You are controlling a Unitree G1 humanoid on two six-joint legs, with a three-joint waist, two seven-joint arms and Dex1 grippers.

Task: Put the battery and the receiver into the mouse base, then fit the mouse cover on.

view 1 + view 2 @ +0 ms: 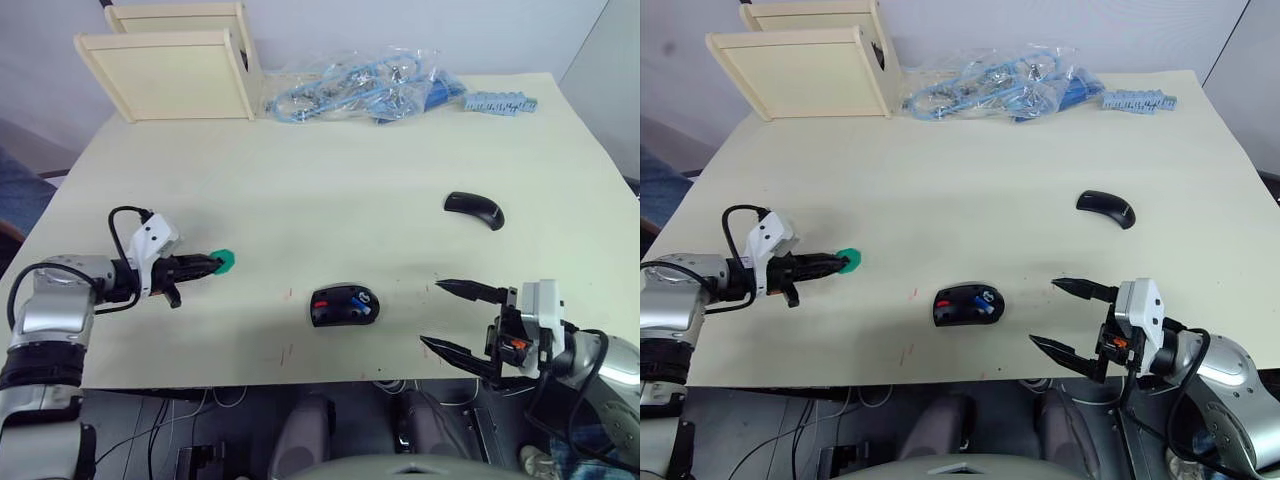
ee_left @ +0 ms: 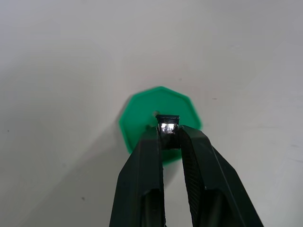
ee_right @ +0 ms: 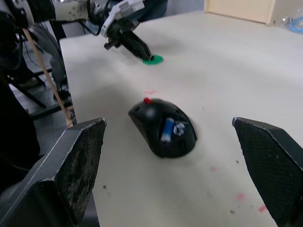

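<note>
The black oval mouse base (image 1: pixel 344 304) sits near the front edge of the pale worktop (image 1: pixel 340 170), about centre, and it's already got one small blue-and-white cylinder battery (image 3: pixel 167 129) lying in its slot, next to a silvery bit and a red part at the end. The right wrist view shows that battery clearly; from the head camera it's just a blue speck.

One glossy black arched mouse cover (image 1: pixel 474 209) lies well apart from the base, further back and to the right, nothing touching it.

Left claw (image 1: pixel 212 264) is on the left side of the worktop, closed on a tiny black-and-silver receiver (image 2: pixel 168 128), tips right over a flat green disc (image 2: pixel 160 122). The receiver itself can be made out in the left wrist view; the head views just show the claw tips at the disc.

Right claw (image 1: pixel 444 317) hovers at the near right edge, fingers spread wide, holding nothing, pointed toward the base.

Far back: two light wooden box panels (image 1: pixel 170 72) at the left corner and one clear plastic bag of blue cables (image 1: pixel 365 88) beside them.
</note>
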